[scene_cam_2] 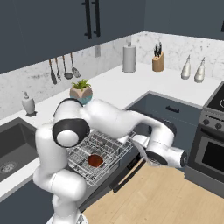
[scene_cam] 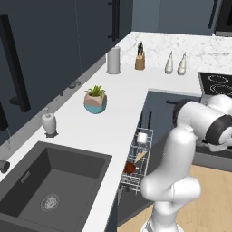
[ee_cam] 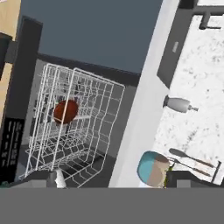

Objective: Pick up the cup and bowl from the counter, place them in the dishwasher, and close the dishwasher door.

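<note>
The long white L-shaped counter [scene_cam: 104,131] is running from the lower left toward the upper right of the frame, with the dark sink [scene_cam: 50,186] sitting at lower left. A white wire dishwasher rack [scene_cam: 138,161] is jutting out beside the counter edge at centre, holding the small white cup [scene_cam: 142,137] above the dark reddish-brown bowl [scene_cam: 130,168]. The white robot arm [scene_cam: 181,172] is rising at lower right. A teal-and-beige plant pot [scene_cam: 95,100] and a white pump bottle [scene_cam: 49,122] are standing left of centre.
</note>
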